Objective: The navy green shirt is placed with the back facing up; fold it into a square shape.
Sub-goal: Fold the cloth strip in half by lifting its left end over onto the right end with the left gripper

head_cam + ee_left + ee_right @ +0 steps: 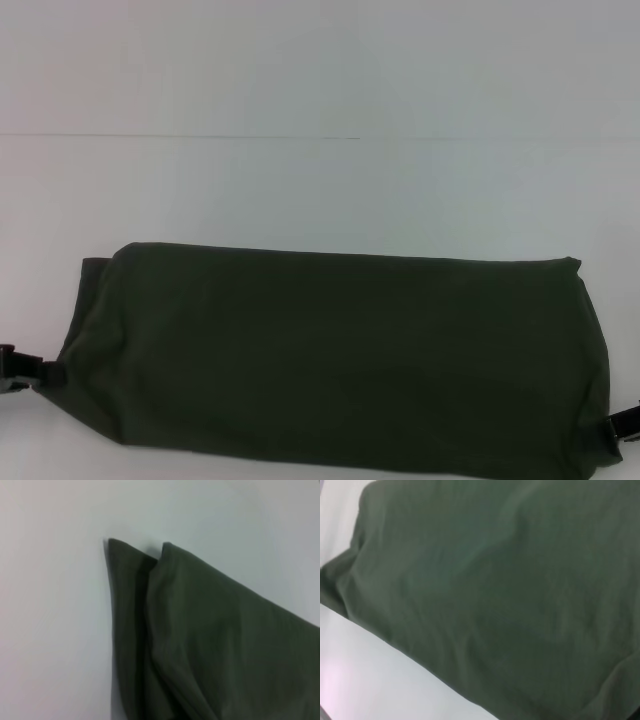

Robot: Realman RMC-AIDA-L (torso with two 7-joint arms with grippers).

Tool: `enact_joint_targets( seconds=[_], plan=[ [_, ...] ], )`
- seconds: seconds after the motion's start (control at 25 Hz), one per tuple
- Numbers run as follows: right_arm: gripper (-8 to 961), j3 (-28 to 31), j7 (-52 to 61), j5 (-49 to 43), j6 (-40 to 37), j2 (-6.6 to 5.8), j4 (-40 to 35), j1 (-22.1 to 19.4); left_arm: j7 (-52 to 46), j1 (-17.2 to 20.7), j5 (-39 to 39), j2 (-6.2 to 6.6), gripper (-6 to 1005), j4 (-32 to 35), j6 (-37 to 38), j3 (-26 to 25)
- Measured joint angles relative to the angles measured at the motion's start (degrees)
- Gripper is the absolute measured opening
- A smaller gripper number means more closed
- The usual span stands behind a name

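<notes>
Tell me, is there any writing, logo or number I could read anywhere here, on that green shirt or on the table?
None can be read in any view.
The navy green shirt shows only plain dark cloth on the side facing up, with no lettering, label or tag in sight.
The white table carries no marks or signs.
The left claw and right claw peek in at the shirt's two ends as black parts with no visible text.

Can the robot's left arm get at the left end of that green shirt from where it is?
Probably yes. The left gripper sits right against the left end of the navy green shirt, on a bare white table.
</notes>
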Motion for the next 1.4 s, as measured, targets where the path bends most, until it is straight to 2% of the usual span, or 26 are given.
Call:
enact_joint_targets(
  seconds=[0.2,0.36,0.48,0.56,0.68,0.76,0.88,0.96,1.08,1.16,1.28,1.4],
  plan=[
    [157,5.33,-1.04,0.22,-1.15,-1.38,-0.48,-0.65,-1.61,-0.21,-0.04,0.61,53,0.09,-0.12,-1.84],
    [234,12.55,-1.94,1.4,-2.52,-2.97,-2.81,-1.38,-2.1,-0.66,-0.22,1.61,57,0.29,-0.26,-6.54],
    [379,17.55,-6.07,6.51,-3.16,-4.17,-2.91,-2.02,-2.07,-1.27,-1.3,2.41,262,-0.14,0.29,-9.72],
    [475,18.64,-11.16,11.63,-4.41,-4.08,-2.62,-2.56,-2.23,-1.52,-2.27,2.6,352,-0.32,0.89,-10.1],
    [617,17.56,-23.69,18.12,-6.19,-2.41,-2.57,-2.78,-3.89,-2.48,-3.12,3.07,488,-1.22,2.01,-9.61],
    [711,16.27,-31.61,19.06,-6.42,-0.64,-2.85,-2.07,-5.59,-3.76,-3.14,3.67,570,-2.39,3.51,-9.51],
    [917,12.61,-42.66,19.04,-5.45,2.48,-3.0,-0.88,-8.0,-5.7,-3.18,4.45,692,-4.6,5.31,-9.33],
    [916,9.4,-49.66,19.02,-3.57,4.78,-3.07,-0.4,-9.37,-6.84,-3.19,4.66,771,-6.64,5.81,-8.27],
    [915,4.25,-56.44,18.97,3.28,8.14,-3.61,-0.26,-10.95,-7.99,-3.09,4.89,883,-9.46,4.31,-5.48],
    [915,0.14,-59.26,19.07,8.32,9.12,-3.04,-0.2,-11.85,-8.72,-2.97,4.98,923,-11.31,1.91,-3.51],
    [915,-4.58,-62.67,19.52,13.6,9.29,-0.15,0.56,-12.56,-9.58,-2.93,5.12,930,-14.02,-1.93,-1.28],
    [916,-5.37,-65.65,20.34,14.72,9.34,1.99,1.43,-12.74,-10.2,-2.87,5.23,938,-16.12,-4.97,0.18]
  ],
)
